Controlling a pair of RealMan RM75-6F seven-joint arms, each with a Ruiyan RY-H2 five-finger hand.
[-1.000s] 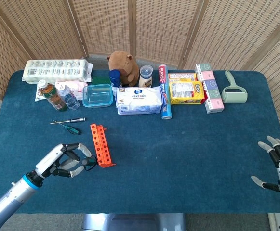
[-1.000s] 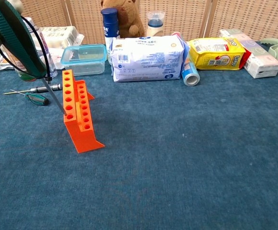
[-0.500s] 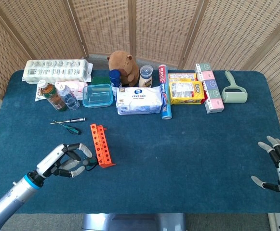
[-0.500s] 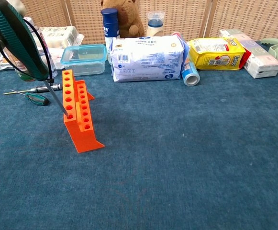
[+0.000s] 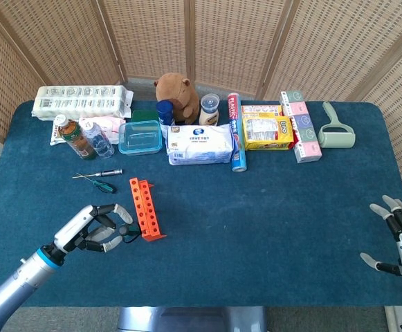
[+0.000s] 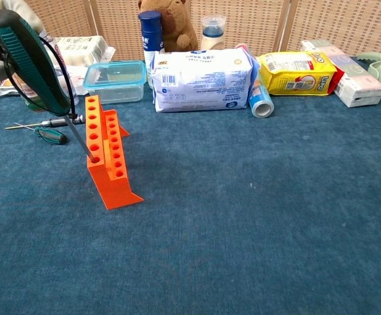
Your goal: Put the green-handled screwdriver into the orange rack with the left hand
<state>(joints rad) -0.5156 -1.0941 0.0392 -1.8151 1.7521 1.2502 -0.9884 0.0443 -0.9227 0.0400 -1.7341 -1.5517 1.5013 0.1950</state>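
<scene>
My left hand (image 5: 95, 232) hovers at the near left of the table and grips the green-handled screwdriver (image 6: 31, 60) by its dark green handle. The thin shaft slants down to the right, and its tip sits in a hole near the front end of the orange rack (image 6: 109, 161). In the head view the rack (image 5: 145, 207) stands just right of the hand's fingers. My right hand (image 5: 398, 242) hovers at the near right edge, fingers spread, holding nothing.
Two small screwdrivers (image 5: 98, 178) lie on the cloth left of the rack's back end. Along the back stand bottles (image 5: 83, 137), a clear box (image 5: 140, 137), a wipes pack (image 5: 201, 144), a plush toy (image 5: 177, 95), a yellow packet (image 5: 266, 131) and a lint roller (image 5: 335, 128).
The left hand has shifted slightly towards the rack and lowered. The screwdriver's handle has tilted a little, and its tip has settled into the rack's hole. The right hand has stayed still.
</scene>
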